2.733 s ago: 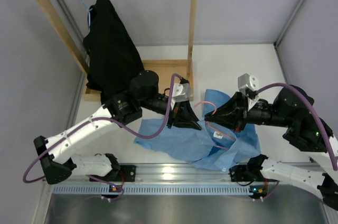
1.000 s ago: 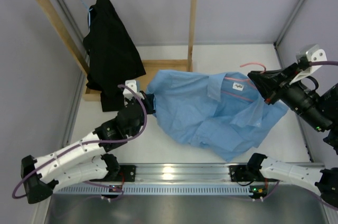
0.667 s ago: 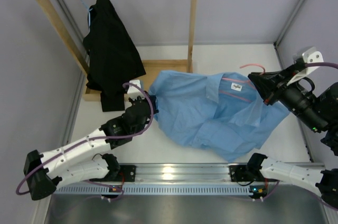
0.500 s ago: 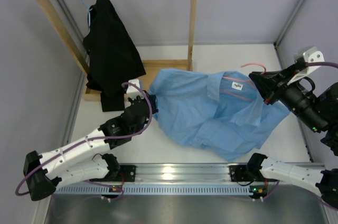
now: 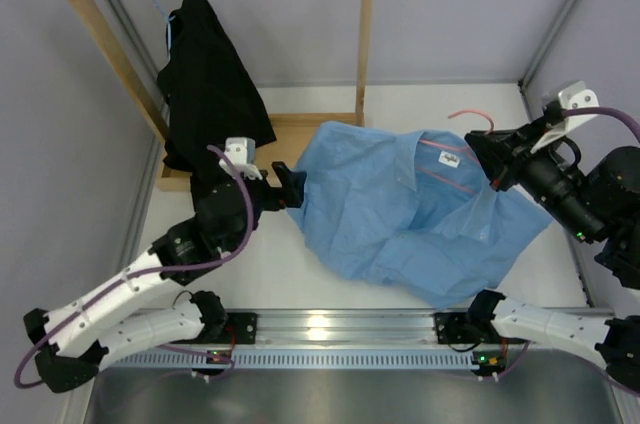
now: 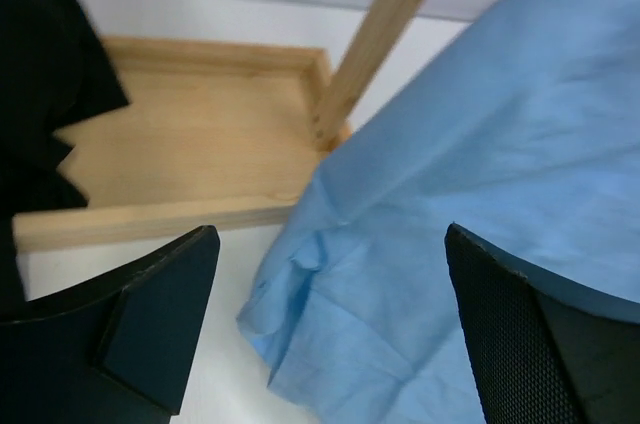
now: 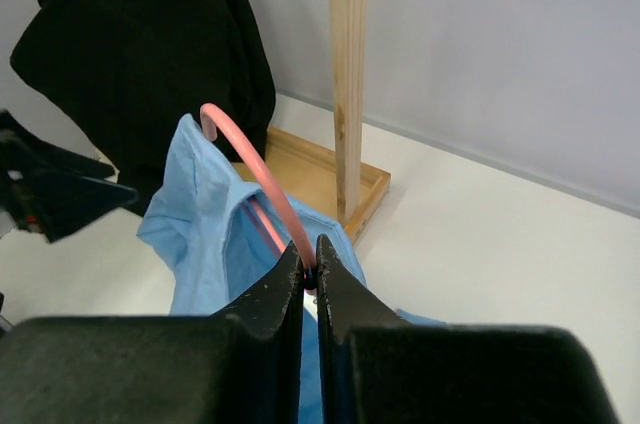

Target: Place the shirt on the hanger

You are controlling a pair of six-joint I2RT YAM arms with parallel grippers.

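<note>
While right gripper (image 7: 309, 282) pinches hanger (image 7: 265, 179) hook, shirt (image 5: 390, 209) hides most of triangle.

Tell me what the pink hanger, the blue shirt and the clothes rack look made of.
Thin pink hanger: smooth, glossy rod, likely coated wire or plastic. Light blue collared shirt: matte woven cloth; it creases and drapes. Pale clothes rack: unfinished-looking wood, visible grain.
</note>
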